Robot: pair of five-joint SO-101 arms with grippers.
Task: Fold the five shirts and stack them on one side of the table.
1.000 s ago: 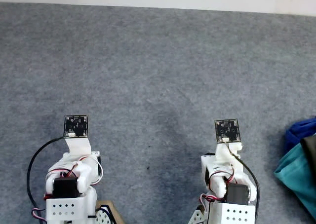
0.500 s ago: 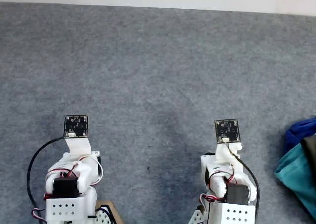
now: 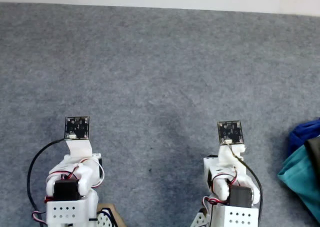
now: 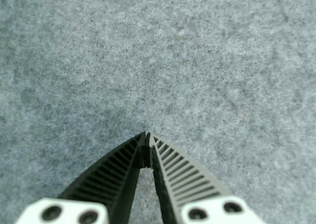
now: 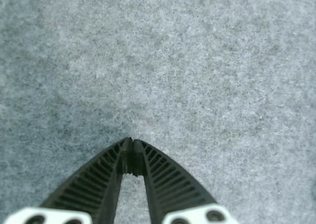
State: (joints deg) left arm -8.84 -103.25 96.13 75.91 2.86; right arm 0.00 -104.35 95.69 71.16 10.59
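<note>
The shirts (image 3: 298, 174) lie heaped, unfolded, at the edge of the table (image 3: 160, 62). The left gripper (image 4: 146, 136) and right gripper (image 5: 132, 141) sit well apart from them, tips closed on nothing, seemingly parked.

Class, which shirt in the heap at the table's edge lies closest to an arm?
The teal shirt; the blue shirt and the dark shirt beside it lie farther from the arm.

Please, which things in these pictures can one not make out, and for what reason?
- Shirts, high view: a blue shirt, a teal shirt and a dark piece are cut off by the right edge. Their number, and whether they are folded, cannot be told.
- Brown object, high view: cut off by the bottom edge, so it cannot be identified.
</note>
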